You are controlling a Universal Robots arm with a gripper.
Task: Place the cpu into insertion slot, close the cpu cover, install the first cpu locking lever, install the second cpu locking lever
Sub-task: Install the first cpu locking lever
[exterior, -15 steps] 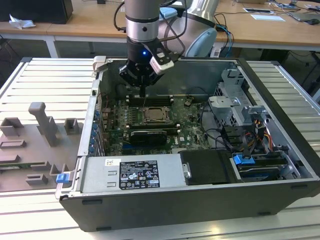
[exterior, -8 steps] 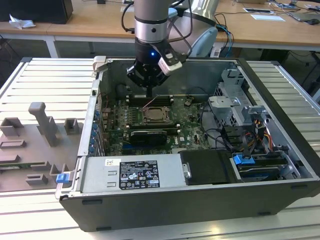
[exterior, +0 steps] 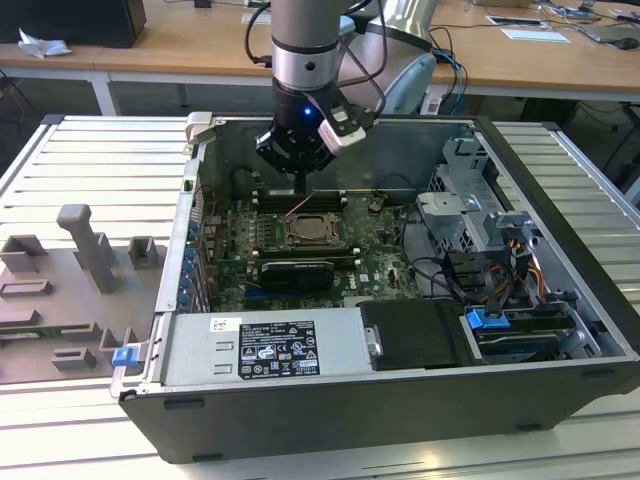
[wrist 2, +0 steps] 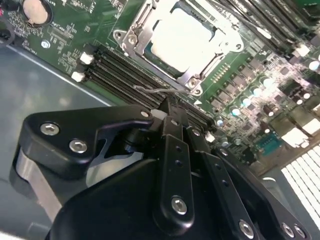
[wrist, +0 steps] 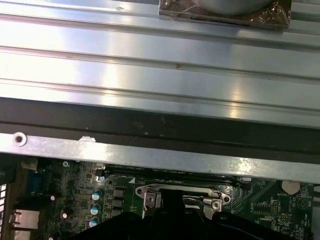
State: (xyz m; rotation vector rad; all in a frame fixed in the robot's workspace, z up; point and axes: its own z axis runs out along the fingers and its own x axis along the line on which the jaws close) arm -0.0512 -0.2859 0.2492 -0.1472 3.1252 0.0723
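The cpu [wrist 2: 182, 40], a pale square chip, lies in the insertion slot [wrist: 175, 191] on the green board. The silver cpu cover [wrist 2: 136, 24] lies flat around it. My gripper [wrist 2: 167, 106] is shut, its black fingers pressed together just beyond one side of the socket. A thin wire locking lever [wrist 2: 152, 91] runs right by the fingertips; whether they touch it I cannot tell. In the exterior view the gripper [exterior: 302, 190] hangs over the far edge of the socket, the cpu [exterior: 312, 231] just in front, and the lever [exterior: 300, 207] slants up from the socket toward the fingers.
Black memory slots [wrist 2: 120, 70] run beside the socket near the fingertips. The open case has a drive cage [exterior: 480, 215] at the exterior view's right and a power supply [exterior: 265, 345] in front. Grey fixtures [exterior: 90, 250] stand on the ribbed table at the exterior view's left.
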